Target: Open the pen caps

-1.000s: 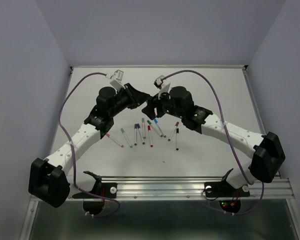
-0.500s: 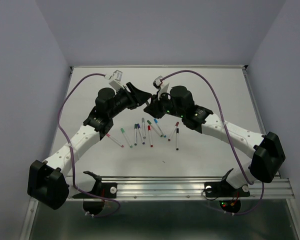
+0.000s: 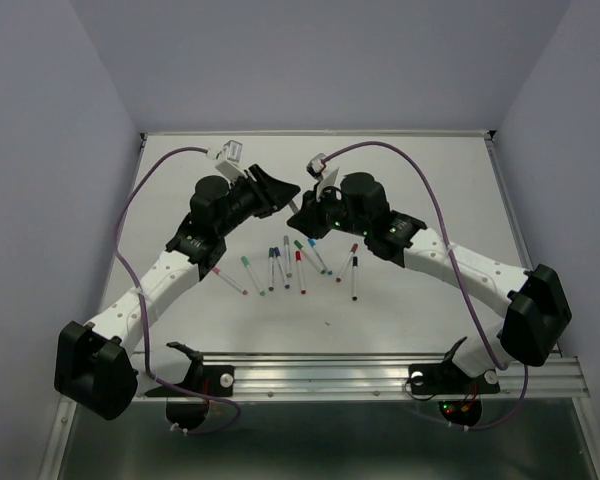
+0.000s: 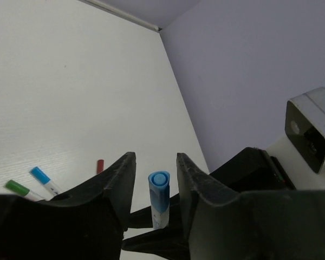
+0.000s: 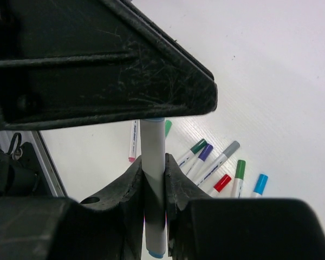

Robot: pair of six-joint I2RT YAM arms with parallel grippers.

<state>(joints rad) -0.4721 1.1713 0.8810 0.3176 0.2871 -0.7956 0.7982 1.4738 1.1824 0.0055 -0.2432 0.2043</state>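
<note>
The left gripper (image 4: 155,161) is released, its two fingers spread on either side of the light blue cap (image 4: 158,188), with a sliver of space on each side so that neither touches it. That cap sits on the end of a white pen (image 5: 153,181) raised above the table (image 3: 430,170), and the right gripper (image 5: 154,167) is clenched on this pen's barrel. Below them the other pens (image 3: 285,265) lie in a loose fan on the table, from a pink-ended one at the left to a black-ended one at the right.
</note>
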